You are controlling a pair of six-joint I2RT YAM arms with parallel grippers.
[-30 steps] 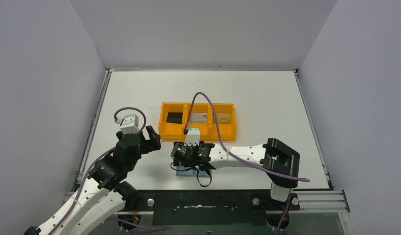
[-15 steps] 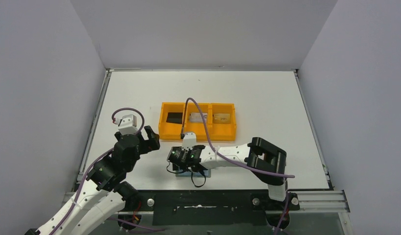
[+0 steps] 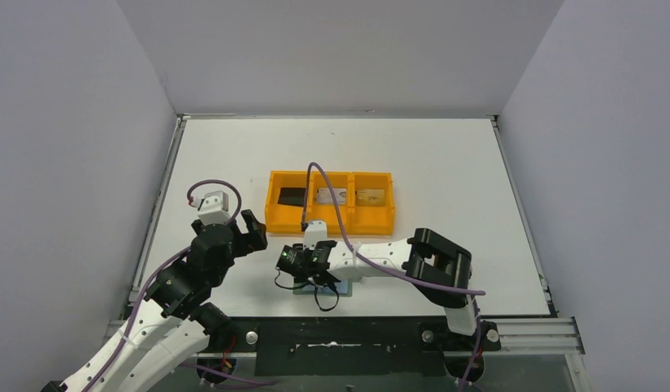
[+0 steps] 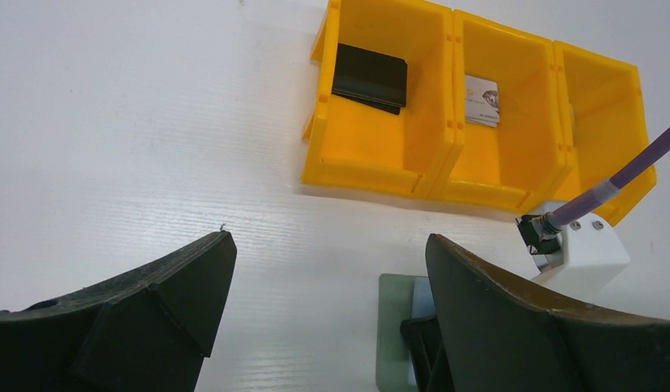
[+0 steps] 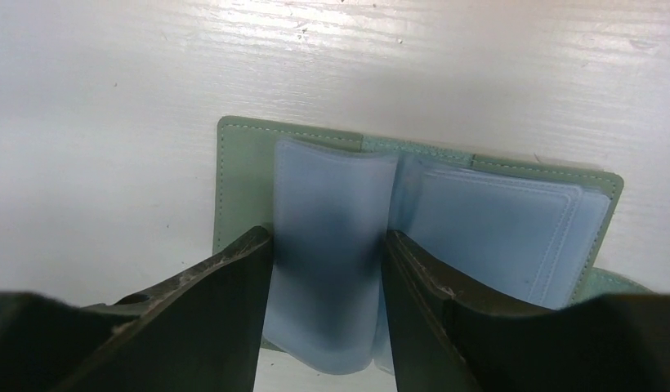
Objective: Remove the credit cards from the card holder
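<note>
The card holder (image 5: 242,180) lies open on the table near the front edge, grey-green outside with pale blue pockets (image 5: 503,237) inside. My right gripper (image 5: 328,237) points down on it, its fingers pressed against both sides of one bowed blue pocket leaf. From above, only the holder's edge (image 3: 301,288) shows under that gripper (image 3: 301,268). A black credit card (image 3: 292,196), a silvery one (image 3: 332,195) and a tan one (image 3: 370,196) each lie in the orange tray. My left gripper (image 4: 329,241) hovers open to the left of the holder (image 4: 393,327), holding nothing.
The orange three-compartment tray (image 3: 330,219) stands just behind the card holder, with its front wall (image 4: 381,175) close to both grippers. The right arm's purple cable (image 3: 332,196) arcs over the tray. White table stretches behind and to the right.
The right arm has come down a little toward the table, and its jaws have closed in on the blue pocket leaf. The left arm has stayed put.
</note>
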